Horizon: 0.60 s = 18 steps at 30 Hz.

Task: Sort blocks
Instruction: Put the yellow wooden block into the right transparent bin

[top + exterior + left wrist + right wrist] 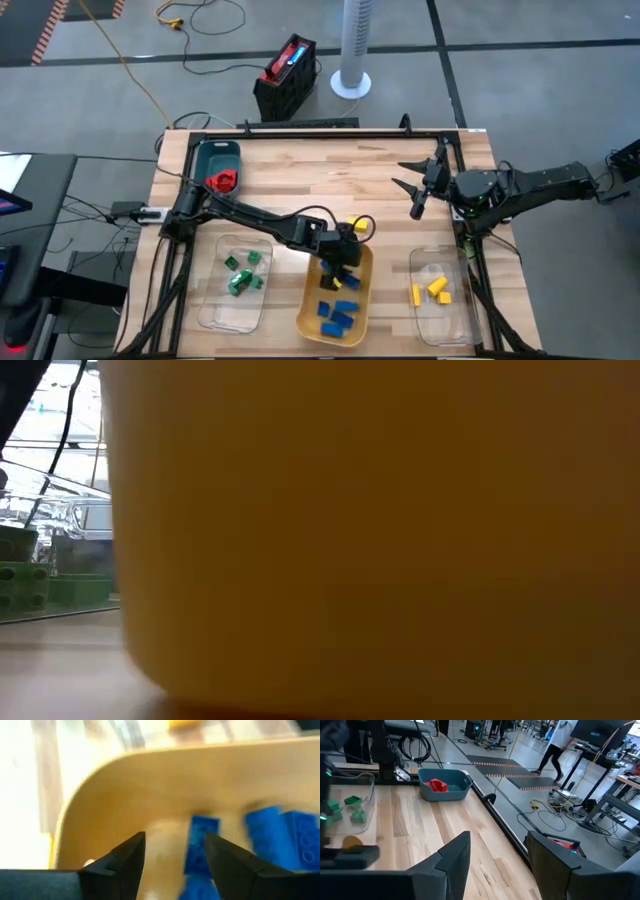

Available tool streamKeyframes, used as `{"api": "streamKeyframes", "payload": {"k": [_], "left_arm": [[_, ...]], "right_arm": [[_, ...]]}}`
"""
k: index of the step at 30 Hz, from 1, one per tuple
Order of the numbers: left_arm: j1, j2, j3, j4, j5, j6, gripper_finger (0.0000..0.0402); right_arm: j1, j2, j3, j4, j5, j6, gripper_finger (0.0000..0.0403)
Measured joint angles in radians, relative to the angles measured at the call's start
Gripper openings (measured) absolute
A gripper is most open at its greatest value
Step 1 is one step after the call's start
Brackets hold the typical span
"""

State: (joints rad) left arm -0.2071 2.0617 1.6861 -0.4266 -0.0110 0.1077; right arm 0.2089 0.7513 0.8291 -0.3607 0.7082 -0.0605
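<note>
My left gripper (342, 268) (175, 840) hangs open over the far half of the yellow tray (362, 300) (125, 785). It touches nothing. Several blue blocks (338, 310) lie on the tray's floor; one of them (201, 842) shows just past the gap between the fingers. A yellow block (354, 226) rests on the table by the tray's far rim. My right gripper (415, 186) (498, 837) waits open and raised at the table's right side, holding nothing.
Green blocks (241, 273) (25, 585) lie in a clear tray (212, 300) left of the yellow one. Yellow blocks (432, 290) sit in a clear tray (455, 320) at the right. A teal tray (218, 157) (445, 790) at the far left holds red blocks (224, 181). The yellow tray's wall (380, 530) fills the low view.
</note>
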Motion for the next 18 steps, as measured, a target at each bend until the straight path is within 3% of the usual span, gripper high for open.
{"api": "streamKeyframes", "payload": {"k": [18], "left_arm": [[-0.008,-0.052,-0.036,-0.030,-0.014,-0.031,0.0196]], "right_arm": [[0.000,0.001,0.000,-0.029,0.000,0.011,0.0207]]}}
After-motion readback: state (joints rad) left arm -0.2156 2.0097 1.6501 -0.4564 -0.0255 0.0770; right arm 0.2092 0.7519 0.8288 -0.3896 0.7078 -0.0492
